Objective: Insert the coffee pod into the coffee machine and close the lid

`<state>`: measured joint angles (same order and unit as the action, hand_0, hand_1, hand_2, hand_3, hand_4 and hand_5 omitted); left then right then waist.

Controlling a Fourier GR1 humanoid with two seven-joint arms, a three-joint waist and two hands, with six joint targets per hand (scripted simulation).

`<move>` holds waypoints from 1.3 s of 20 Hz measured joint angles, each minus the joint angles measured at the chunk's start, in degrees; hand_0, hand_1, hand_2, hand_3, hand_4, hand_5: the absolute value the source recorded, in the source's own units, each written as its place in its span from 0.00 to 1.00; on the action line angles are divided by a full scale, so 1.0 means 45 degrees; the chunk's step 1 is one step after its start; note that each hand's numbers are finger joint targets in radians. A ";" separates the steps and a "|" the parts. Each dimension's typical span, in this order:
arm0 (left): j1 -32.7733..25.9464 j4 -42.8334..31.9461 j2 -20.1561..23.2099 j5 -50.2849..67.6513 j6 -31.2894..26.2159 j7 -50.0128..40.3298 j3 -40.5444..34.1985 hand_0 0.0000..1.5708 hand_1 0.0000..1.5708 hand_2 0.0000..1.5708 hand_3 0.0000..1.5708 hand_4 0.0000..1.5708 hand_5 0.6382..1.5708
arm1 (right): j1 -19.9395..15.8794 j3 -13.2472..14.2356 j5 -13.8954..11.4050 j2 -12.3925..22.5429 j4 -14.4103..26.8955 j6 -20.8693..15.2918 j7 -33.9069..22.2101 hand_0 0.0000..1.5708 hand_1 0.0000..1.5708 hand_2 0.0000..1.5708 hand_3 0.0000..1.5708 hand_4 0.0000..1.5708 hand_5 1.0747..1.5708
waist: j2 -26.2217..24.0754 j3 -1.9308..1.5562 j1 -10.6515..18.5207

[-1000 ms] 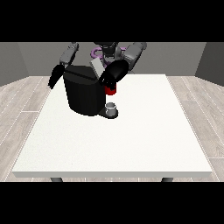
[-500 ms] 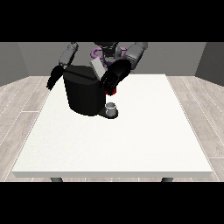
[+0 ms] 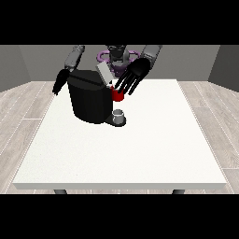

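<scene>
Front view: a black coffee machine (image 3: 91,100) stands on the far left part of the white tabletop (image 3: 140,149). Its lid (image 3: 104,74) is a light grey flap, and it stands tilted up, so the machine is not shut yet. A red thing at the machine (image 3: 117,95) sits just under the lid. A small grey thing (image 3: 119,113) sits on the tray at the foot of the machine; I cannot tell if it is the coffee pod or a cup, and I do not plainly see the pod anywhere else.

The hand at the view's right (image 3: 133,77) is up by the lid. Its fingers are spread out and straight, pointing down at the red thing, and it holds nothing. The hand at the view's left (image 3: 59,84) hangs beside the back corner of the machine. It is too small and dark to tell how its fingers lie.

I think the job is now at the lid part. Next, the hand by the lid would need to get on top of the flap and push it down flat until the machine is closed. It should push gently and straight so the machine does not slide.
</scene>
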<state>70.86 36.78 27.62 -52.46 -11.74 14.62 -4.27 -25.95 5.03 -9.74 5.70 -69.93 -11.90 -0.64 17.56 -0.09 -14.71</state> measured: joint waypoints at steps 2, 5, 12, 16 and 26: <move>-0.0355 0.0105 -0.0366 0.0144 -0.0288 -0.0023 0.0054 0.00 0.00 0.00 0.00 0.00 1.00 | 0.0232 0.0262 0.0130 0.0073 0.0417 -0.0024 0.0064 0.00 0.00 0.00 0.00 0.00 1.00 | -0.0535 0.0005 0.0499; -0.1099 0.0467 -0.1125 0.0288 -0.0490 -0.0178 0.0242 0.00 0.00 0.18 0.00 0.00 1.00 | 0.0851 0.0780 0.0467 0.0259 0.1188 0.0082 0.0641 0.00 0.00 0.00 0.00 0.00 1.00 | -0.1392 0.0008 0.1233; -0.3077 0.0582 -0.3482 0.3383 -0.0630 0.0238 -0.1944 0.00 0.00 0.00 0.00 0.26 1.00 | 0.2400 0.1036 0.0600 0.0304 0.1780 0.0174 0.0862 0.00 0.00 0.00 0.00 0.00 1.00 | -0.3551 0.0037 0.2621; -0.4752 0.0472 -0.4809 0.5248 -0.0738 0.0645 -0.3304 0.00 0.00 0.00 0.00 0.25 1.00 | 0.3386 0.1220 0.0640 0.0236 0.1965 0.0007 0.1201 0.00 0.00 0.00 0.00 0.00 1.00 | -0.4757 0.0040 0.3520; -0.8671 0.0514 -0.5729 0.6422 -0.1165 0.0959 -0.3750 0.00 0.00 0.00 0.00 0.26 1.00 | 0.3975 0.0475 0.0979 -0.0178 0.0540 0.0890 0.0792 0.00 0.00 0.00 0.00 0.00 1.00 | -0.7441 0.0026 0.4309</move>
<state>31.84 39.09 1.84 -23.56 -16.98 18.93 -21.15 -8.07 7.17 -5.33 4.90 -67.50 -7.89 2.92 -15.93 0.03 4.68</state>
